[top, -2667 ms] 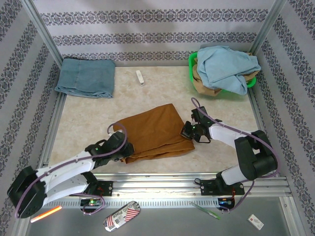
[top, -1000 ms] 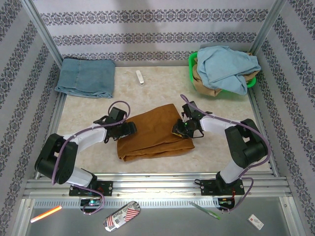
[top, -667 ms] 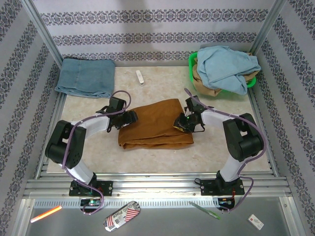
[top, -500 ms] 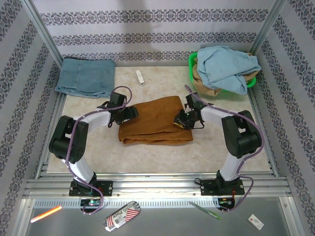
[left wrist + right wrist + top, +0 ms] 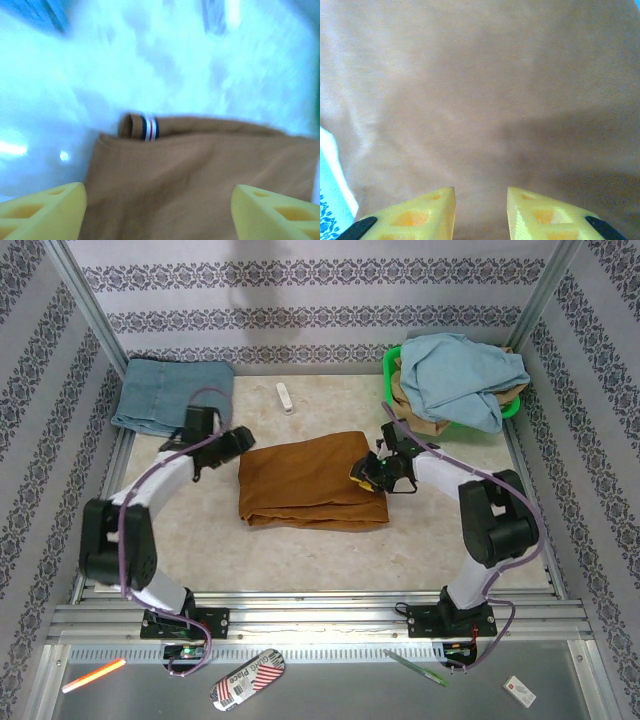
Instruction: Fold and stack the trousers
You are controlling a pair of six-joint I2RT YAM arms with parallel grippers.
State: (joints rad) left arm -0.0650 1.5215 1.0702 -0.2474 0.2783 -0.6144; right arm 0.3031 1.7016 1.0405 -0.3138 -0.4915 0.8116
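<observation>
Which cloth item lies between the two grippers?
The rust-brown trousers, mid-table; the denim-blue cloth lies far left, the pale blue cloth tops the basket.

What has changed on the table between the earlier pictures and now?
The trousers were slid away from the arm bases and turned square to the edge of the table. The left gripper drew off their left edge, open. The right gripper followed their right edge, jaws now slightly apart. The denim-blue cloth, green basket and small white object stayed put.

A lab rig: aluminium frame (image 5: 320, 618), wallpapered walls (image 5: 320, 295).
</observation>
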